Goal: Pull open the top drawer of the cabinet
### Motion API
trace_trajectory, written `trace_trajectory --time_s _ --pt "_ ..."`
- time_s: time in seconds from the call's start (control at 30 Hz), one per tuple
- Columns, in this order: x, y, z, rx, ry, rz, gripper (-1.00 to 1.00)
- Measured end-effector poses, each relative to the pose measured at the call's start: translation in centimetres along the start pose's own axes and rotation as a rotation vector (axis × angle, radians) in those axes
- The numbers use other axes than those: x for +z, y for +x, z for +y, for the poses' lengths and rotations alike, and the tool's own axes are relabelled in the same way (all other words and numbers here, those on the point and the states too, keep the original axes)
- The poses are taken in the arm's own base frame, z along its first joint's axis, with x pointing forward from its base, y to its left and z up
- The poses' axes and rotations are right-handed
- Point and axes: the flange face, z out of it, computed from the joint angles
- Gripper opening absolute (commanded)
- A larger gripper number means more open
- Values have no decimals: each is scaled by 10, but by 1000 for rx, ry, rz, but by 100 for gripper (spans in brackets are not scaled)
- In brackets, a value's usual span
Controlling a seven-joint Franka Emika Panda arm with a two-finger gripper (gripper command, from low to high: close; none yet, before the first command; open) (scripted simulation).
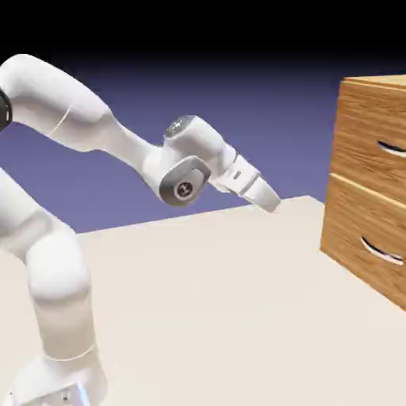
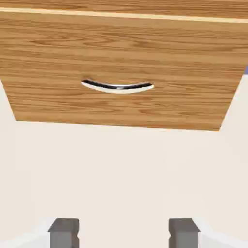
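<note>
Claw (image 2: 124, 233): open, nothing in its grip. In the hand view, the left fingertip (image 2: 64, 233) and right fingertip (image 2: 184, 233) stand wide apart, with pale tabletop (image 2: 121, 179) showing between them. In the exterior view, the claw is to the left of the cabinet (image 1: 336, 158), well apart from it and touching neither drawer.

Top drawer (image 1: 369, 127): upper front of the cabinet, to the exterior view's right of the claw and higher than it. Front sits flush with the lower drawer (image 1: 353, 226); reads as closed. Its curved silver handle (image 1: 392, 149) is partly cut off by the picture's right edge. In the hand view, only a strip of the top drawer shows, along the upper edge above the pale seam; the lower drawer and its handle (image 2: 118, 87) fill the area beneath.

Arm (image 1: 59, 293), from the exterior view's left: base on the side away from the cabinet, upper links raised and bent, forearm sloping down toward the cabinet. Hand (image 1: 242, 176) tilted, pointing obliquely down and toward the cabinet; its tip appears level with the lower drawer's upper part.
</note>
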Motion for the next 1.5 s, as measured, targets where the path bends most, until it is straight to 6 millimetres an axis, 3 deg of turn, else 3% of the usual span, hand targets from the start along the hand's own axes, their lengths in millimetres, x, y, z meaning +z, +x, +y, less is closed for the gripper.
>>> trace_trajectory --time_s 0.23,0.43,0.7,0.9,1.07,1.2,1.33,1.5 --pt "-84 87 -20 361 116 217 0" --pt "-163 128 -41 611 266 371 0" --pt "-252 139 -89 839 509 509 0" --pt "-287 123 -141 933 693 550 0" --pt "-287 102 -192 974 824 540 0" --pt "-264 87 -232 992 904 505 0" --pt "-222 75 -268 1009 957 449 0" --pt "-144 68 -300 1042 983 358 0"
